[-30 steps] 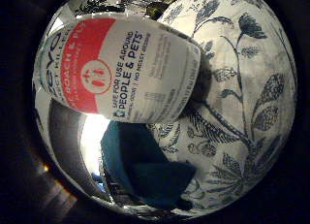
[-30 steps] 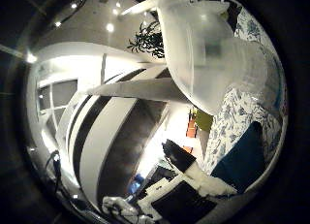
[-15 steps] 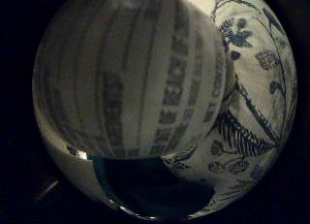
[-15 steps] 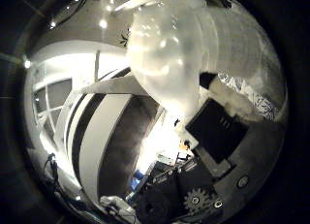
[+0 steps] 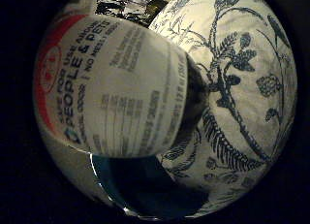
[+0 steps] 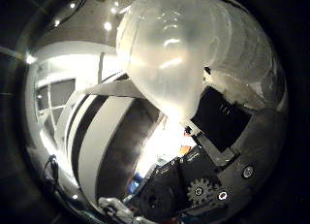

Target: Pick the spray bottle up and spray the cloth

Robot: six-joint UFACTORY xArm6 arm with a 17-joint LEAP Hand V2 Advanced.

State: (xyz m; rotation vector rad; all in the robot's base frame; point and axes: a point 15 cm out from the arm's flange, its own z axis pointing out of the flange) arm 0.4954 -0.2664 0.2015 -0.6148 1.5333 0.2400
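The spray bottle (image 5: 121,93) is white with a red band and a printed label, and it fills much of the little finger side palm view, close to the palm. Its pale translucent body (image 6: 170,49) fills the upper part of the thumb side palm view. My hand (image 6: 218,127) shows there as black and white fingers curled against the bottle's side, with geared parts below. A teal cloth (image 5: 145,180) lies on the floral tablecloth beside the bottle.
A white tablecloth with a blue flower pattern (image 5: 242,88) covers the table under the bottle and cloth. The thumb side palm view shows the room's ceiling with lights (image 6: 107,25) and white and dark wall panels (image 6: 97,127).
The bottle has come much closer to the palm and its label has turned. My fingers have closed in beside the bottle, and the teal cloth shows less.
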